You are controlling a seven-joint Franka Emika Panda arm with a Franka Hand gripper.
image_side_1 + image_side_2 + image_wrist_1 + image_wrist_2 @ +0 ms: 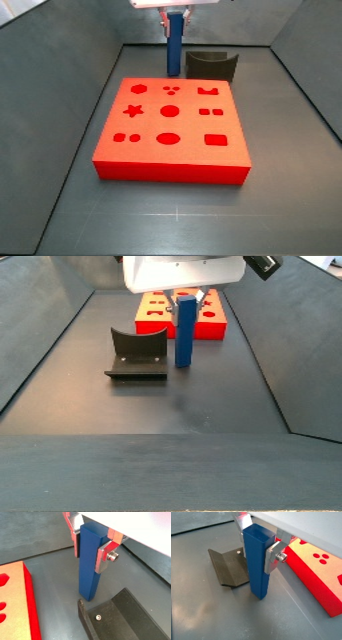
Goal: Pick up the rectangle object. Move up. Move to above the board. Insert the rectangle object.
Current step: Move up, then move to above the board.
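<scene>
The rectangle object (87, 569) is a blue bar standing upright, also seen in the other wrist view (256, 564). My gripper (90, 554) is shut on its upper part, one silver finger (274, 559) pressed on each side. The bar's lower end is at the grey floor; I cannot tell whether it touches. In both side views the bar (174, 45) (185, 334) stands beside the fixture, under the gripper (187, 296). The board (174, 172) is a thick red block with cut-out holes on top, lying flat and apart from the bar.
The dark fixture (138, 351) stands on the floor close beside the bar, also visible in a wrist view (228, 569) and a side view (211, 65). Sloping grey walls (74, 70) enclose the floor on all sides.
</scene>
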